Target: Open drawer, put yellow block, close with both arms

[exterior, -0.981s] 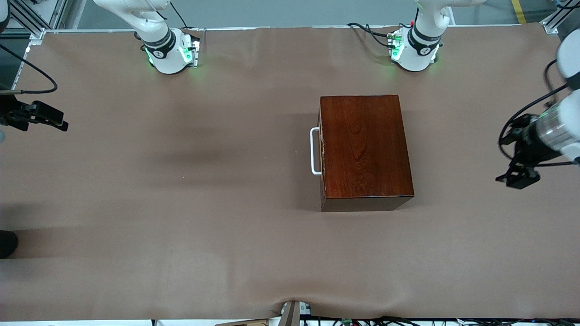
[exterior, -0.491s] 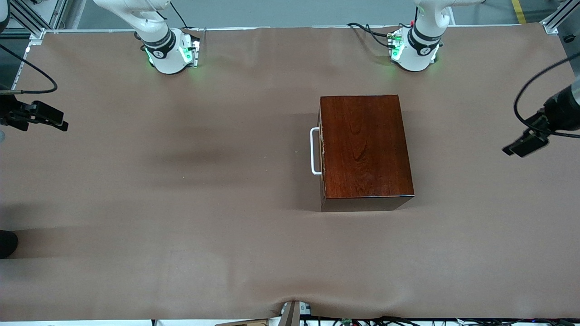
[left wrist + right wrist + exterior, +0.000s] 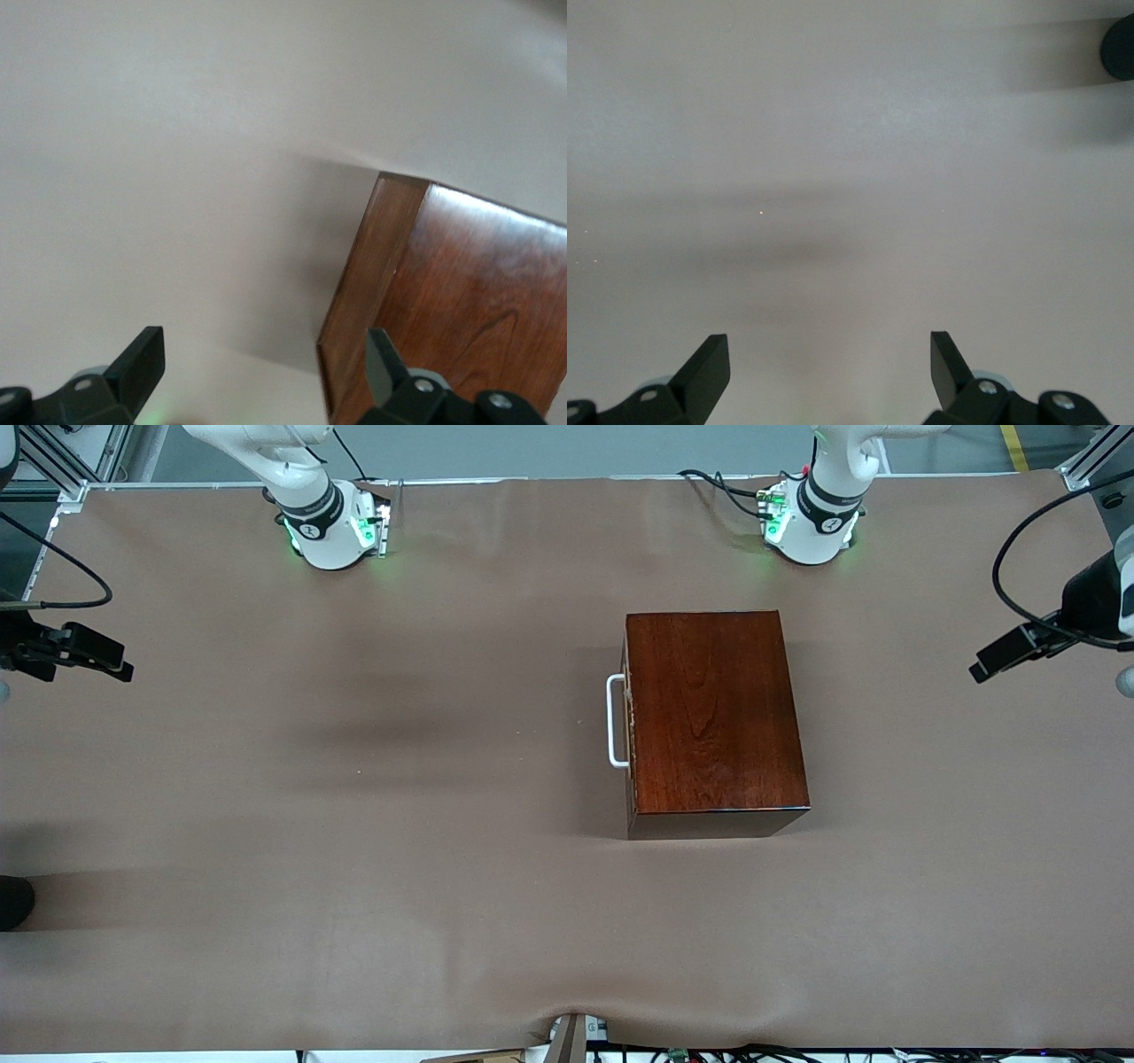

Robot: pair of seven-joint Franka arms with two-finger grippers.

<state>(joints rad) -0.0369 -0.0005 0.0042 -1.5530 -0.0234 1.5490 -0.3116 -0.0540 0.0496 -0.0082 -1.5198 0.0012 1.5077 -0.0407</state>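
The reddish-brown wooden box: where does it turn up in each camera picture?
Front view: the wooden box sits mid-table, toward the left arm's end.
Left wrist view: its glossy corner shows near the open left tool.
Right wrist view: not in it.
Shared landmark: the brown table cover.

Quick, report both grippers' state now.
Left gripper: open, holding nothing, over the table beside the wooden box.
Right gripper: open, holding nothing, over bare table.

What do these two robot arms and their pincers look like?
Both arms are white with black-grey joint rings, on round white bases glowing green. Black cables trail from them. The left gripper and right gripper are black, each with two flat, wedge-shaped fingers.
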